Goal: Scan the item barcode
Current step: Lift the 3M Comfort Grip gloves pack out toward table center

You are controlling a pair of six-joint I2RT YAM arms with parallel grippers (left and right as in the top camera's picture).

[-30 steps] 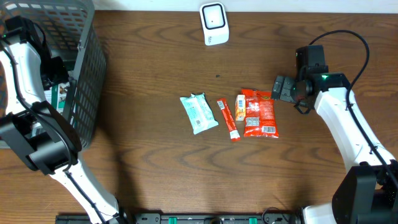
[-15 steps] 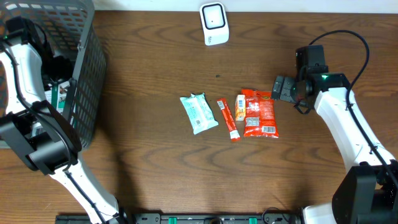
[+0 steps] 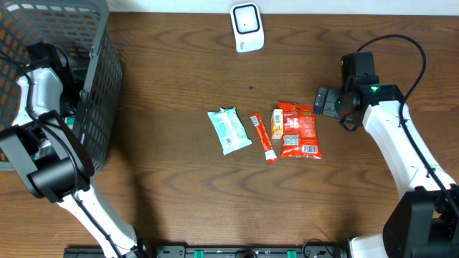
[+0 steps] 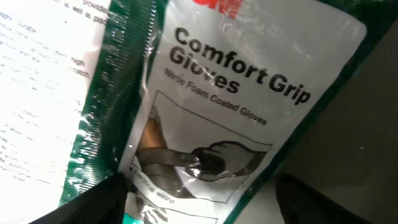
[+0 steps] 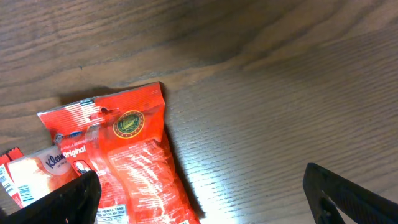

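Note:
In the left wrist view a green-and-white glove packet [image 4: 230, 106] printed "Comfort Grip Gloves" fills the frame. My left gripper [image 4: 202, 190] hangs open just above it, a dark finger [image 4: 93, 202] on each side, not pinching it. This happens inside the grey basket [image 3: 93, 79]. The white scanner [image 3: 246, 27] stands at the table's back middle. My right gripper [image 3: 320, 102] is open and empty, hovering at the top right corner of a red snack bag [image 3: 299, 129], which also shows as the red snack bag [image 5: 124, 162] in the right wrist view.
In a row at mid-table lie a pale green packet [image 3: 229, 130], a thin red stick packet [image 3: 263, 137] and a small orange packet [image 3: 277, 123] against the red bag. The basket's plastic walls enclose my left arm at the far left.
My left gripper has opened wider and the left arm has shifted slightly right and toward the front inside the basket. The right arm and the table items have not moved.

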